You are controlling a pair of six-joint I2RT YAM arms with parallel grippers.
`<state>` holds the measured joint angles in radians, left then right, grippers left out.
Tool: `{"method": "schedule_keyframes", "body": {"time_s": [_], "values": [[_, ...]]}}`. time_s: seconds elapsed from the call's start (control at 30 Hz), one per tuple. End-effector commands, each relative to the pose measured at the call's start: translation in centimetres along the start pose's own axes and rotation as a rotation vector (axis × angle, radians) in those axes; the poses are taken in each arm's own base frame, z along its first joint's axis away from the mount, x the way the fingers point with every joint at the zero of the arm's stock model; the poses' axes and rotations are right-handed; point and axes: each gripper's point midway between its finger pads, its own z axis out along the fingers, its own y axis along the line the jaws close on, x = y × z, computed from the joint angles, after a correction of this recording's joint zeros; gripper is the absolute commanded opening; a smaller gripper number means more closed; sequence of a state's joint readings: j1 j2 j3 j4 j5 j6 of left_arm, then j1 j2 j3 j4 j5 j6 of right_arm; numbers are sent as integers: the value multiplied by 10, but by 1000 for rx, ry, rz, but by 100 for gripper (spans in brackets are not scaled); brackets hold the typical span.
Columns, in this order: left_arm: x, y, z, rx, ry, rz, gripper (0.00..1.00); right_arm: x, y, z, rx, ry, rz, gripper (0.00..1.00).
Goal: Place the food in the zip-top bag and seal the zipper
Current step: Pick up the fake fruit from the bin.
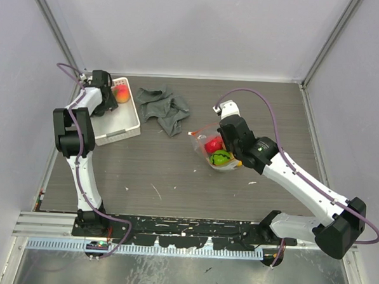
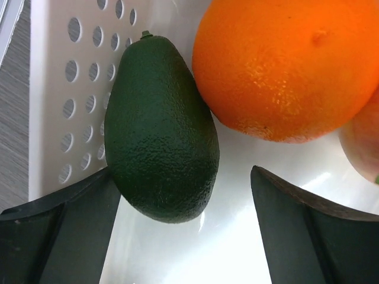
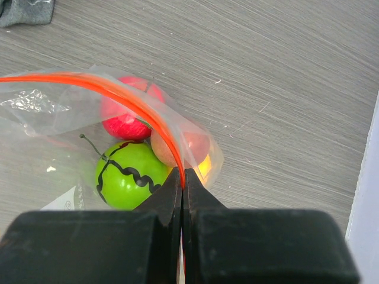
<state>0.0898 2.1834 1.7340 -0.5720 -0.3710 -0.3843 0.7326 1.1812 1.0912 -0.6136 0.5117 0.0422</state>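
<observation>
In the left wrist view a dark green fruit (image 2: pixel 160 130), an orange one (image 2: pixel 284 65) and a pinkish one (image 2: pixel 362 148) lie in the white basket (image 2: pixel 53 89). My left gripper (image 2: pixel 186 234) stands open over them; the dark green fruit's lower end sits between the fingers, against the left finger (image 2: pixel 65 231). The clear zip-top bag (image 1: pixel 216 151) lies mid-table, holding a red (image 3: pixel 121 124), a bright green (image 3: pixel 127 174), a pink (image 3: pixel 189 145) and a yellow (image 3: pixel 204 167) piece. My right gripper (image 3: pixel 182 177) is shut on the zipper (image 3: pixel 118 94) at the bag's mouth.
A crumpled grey cloth (image 1: pixel 164 107) lies between the basket (image 1: pixel 123 131) and the bag. Grey walls close in the table on the left, back and right. The basket sits at the far left corner.
</observation>
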Motion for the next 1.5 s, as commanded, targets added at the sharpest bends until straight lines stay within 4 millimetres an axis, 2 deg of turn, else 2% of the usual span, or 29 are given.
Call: {"method": "schedule_keyframes", "body": {"time_s": [0.0,0.27,0.43,0.6,0.7,0.8,1.13,1.27,1.47], "values": [[-30,1,5,11,-86,-25,90,-9,-1,2,9,-31,5,0],[-29,5,19,-16,-138,-21,86,-5,0,6,9,-17,-9,0],[-27,3,21,-3,-148,-3,75,-4,2,8,7,-10,-16,0],[-28,3,12,19,-158,2,55,-3,2,8,4,-7,-16,0],[-32,3,-2,44,-171,-7,45,-5,3,7,-1,-12,-14,0],[-34,1,-17,70,-181,-15,39,-6,4,6,-9,-17,-9,0],[-20,-8,-66,150,-165,-51,33,-10,7,4,-34,-26,1,0],[-14,-14,-93,208,-141,-84,30,-14,5,0,-30,-42,11,0],[5,-37,-142,356,-69,-109,28,-18,5,-4,-42,-55,28,0]]}}
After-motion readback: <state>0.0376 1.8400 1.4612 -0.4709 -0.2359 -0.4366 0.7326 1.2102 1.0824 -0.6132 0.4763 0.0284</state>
